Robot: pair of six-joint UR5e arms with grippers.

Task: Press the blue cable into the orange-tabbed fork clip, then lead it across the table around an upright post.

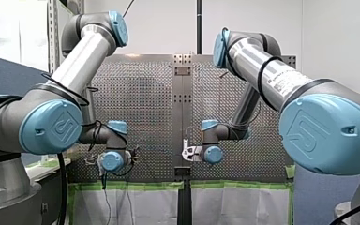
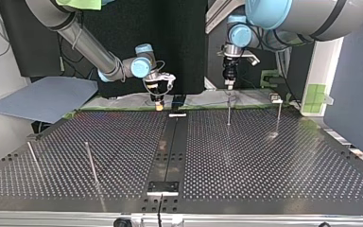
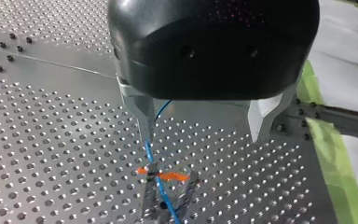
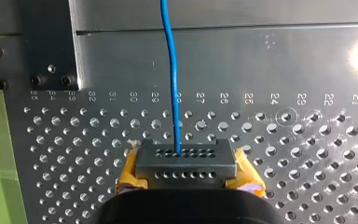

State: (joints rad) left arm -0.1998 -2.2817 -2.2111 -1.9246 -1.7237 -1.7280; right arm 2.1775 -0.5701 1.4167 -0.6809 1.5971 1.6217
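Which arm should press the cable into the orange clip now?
My left, probably: the left gripper hangs open directly above the orange-tabbed clip, with the blue cable right by it. The right gripper is shut on the cable, away from the clip.

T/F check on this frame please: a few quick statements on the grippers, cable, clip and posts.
1. My left gripper is open. True.
2. In the left wrist view the blue cable crosses the orange-tabbed clip. True.
3. My right gripper is open and empty. False: it is shut on the blue cable, which runs ahead from between its yellow pads.
4. The table carries only one post. False: the top view shows four upright posts, two on each half.
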